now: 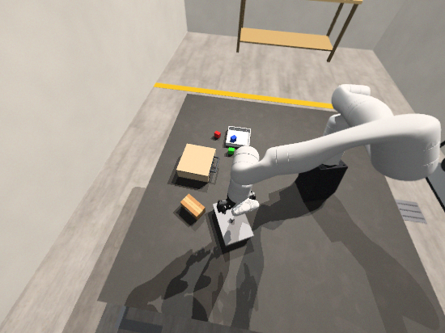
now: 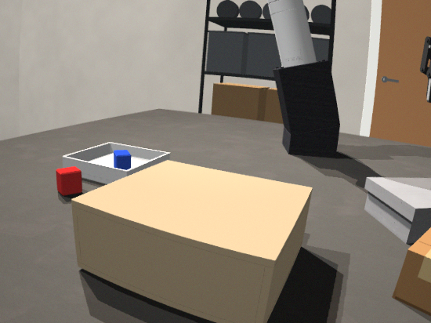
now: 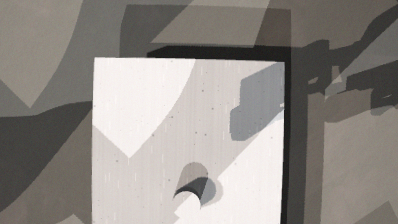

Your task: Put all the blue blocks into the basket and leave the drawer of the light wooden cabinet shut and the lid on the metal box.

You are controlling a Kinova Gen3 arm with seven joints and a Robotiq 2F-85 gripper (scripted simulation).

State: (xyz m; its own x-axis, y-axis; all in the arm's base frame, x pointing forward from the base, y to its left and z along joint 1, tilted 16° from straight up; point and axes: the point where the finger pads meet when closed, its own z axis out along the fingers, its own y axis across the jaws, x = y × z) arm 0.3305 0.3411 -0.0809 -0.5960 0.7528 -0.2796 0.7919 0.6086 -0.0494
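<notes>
Hanging over the metal box (image 1: 239,242) (image 2: 385,215) with its fingers spread wide, the gripper (image 1: 236,203) (image 2: 428,84) holds nothing. The lid (image 1: 240,232) (image 2: 400,194) (image 3: 140,175) lies on top of that box, its round knob (image 1: 231,220) (image 3: 188,202) standing up from the middle; it looks level, though from these angles I can't be sure it sits all the way down. In the wrist view the knob is near the bottom edge of the picture, with shadows falling across the lid.

One blue block (image 1: 233,138) (image 2: 122,159) is inside the white basket (image 1: 248,138) (image 2: 86,171), within its walls. A red block (image 1: 217,134) (image 2: 69,181) sits outside, just beside the basket, and a green block (image 1: 230,150) is on the table (image 1: 315,236) (image 2: 35,229) near another side of it.

The light wooden cabinet (image 1: 197,159) (image 2: 192,209) stands near the blocks, its drawer handle (image 1: 217,165) on the side facing the arm (image 1: 307,155) (image 2: 291,29); whether the drawer is fully shut, I cannot tell. Between the cabinet and the metal box, off to one side, rests a brown taped box (image 1: 192,206) (image 2: 411,272).
</notes>
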